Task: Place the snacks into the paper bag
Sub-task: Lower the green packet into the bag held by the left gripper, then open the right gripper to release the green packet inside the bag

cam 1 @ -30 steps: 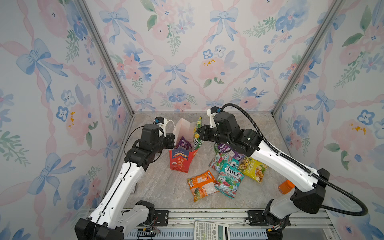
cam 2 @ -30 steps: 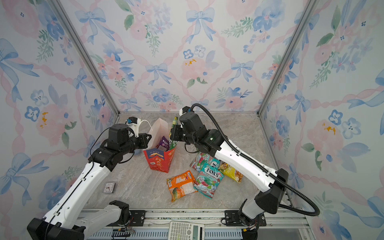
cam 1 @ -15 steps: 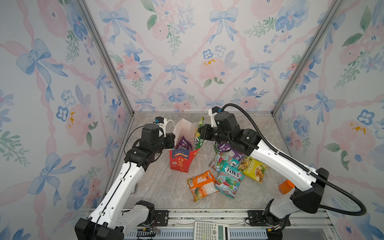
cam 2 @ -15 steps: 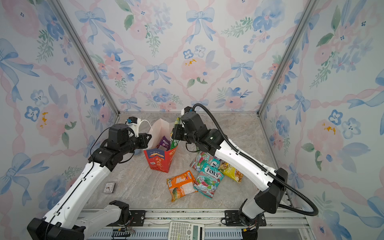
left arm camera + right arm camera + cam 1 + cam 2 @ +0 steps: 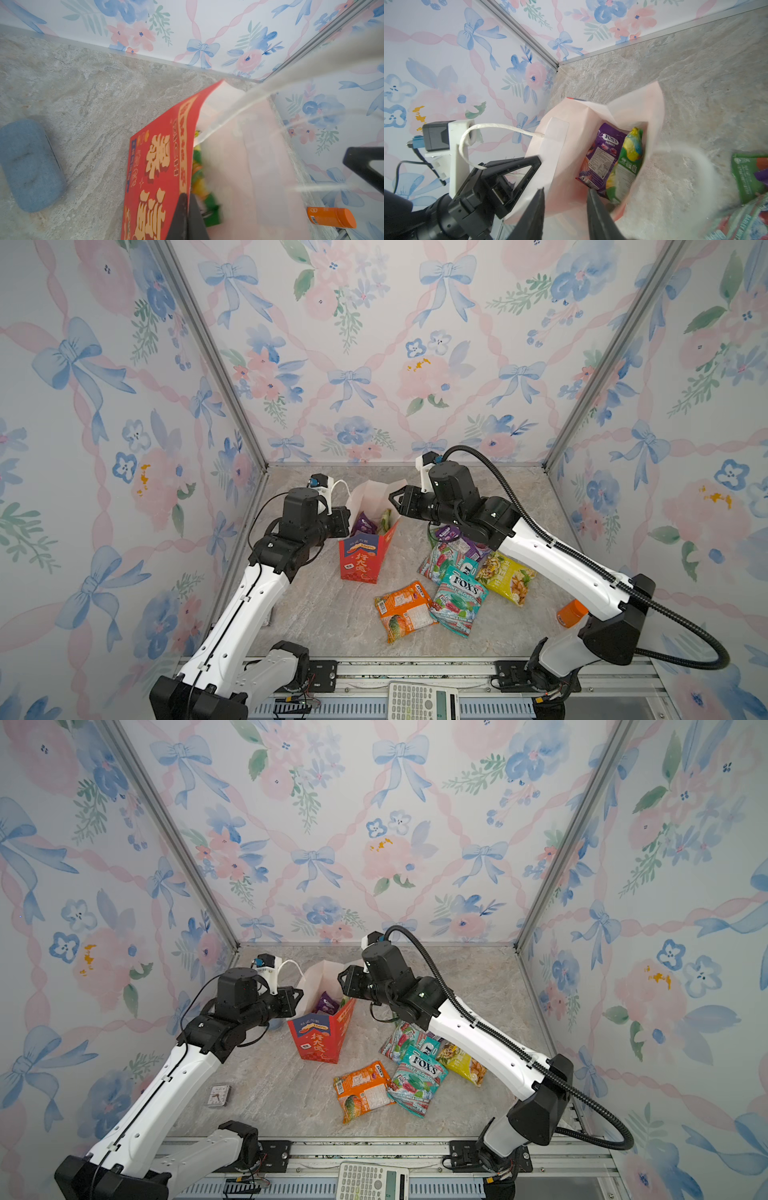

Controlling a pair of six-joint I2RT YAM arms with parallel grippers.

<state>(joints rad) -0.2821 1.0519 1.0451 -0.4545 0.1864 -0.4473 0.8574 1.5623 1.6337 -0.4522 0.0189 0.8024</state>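
Left gripper pinches the bag rim; hold it steady. Right gripper, jaws spread and empty, should lift straight up, then go for snacks at four o'clock.

The snacks are glossy crinkled plastic, the paper bag matt, the table stone-patterned and dull.

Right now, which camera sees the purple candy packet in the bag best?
The right wrist view. It looks down into the open paper bag and shows the purple FOX'S Berries packet with its label readable. Both top views catch only its purple top. The left wrist view misses it.
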